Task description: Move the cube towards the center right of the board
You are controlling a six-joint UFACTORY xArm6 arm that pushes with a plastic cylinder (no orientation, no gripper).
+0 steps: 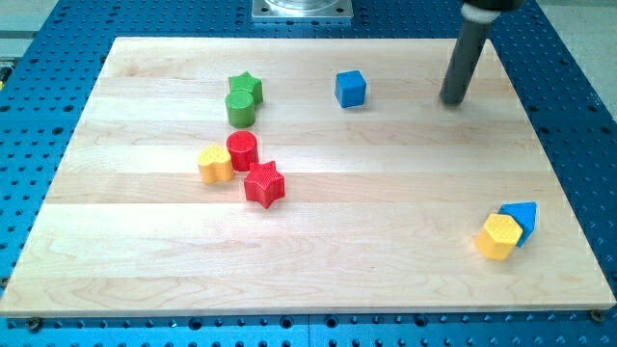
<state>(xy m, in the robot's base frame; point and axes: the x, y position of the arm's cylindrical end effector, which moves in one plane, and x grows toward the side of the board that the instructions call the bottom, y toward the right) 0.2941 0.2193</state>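
A blue cube [351,89] sits on the wooden board [386,251] near the view's top, a little right of centre. My tip [452,100] is at the lower end of the dark rod, to the right of the cube and apart from it by about a hand's width of bare wood. The tip touches no block.
A green star [247,87] and a green cylinder [240,108] stand together at upper left of centre. Below them are a red cylinder [242,150], a yellow heart-like block [214,165] and a red star [263,184]. A yellow hexagon [498,236] and a blue block [522,220] touch at lower right.
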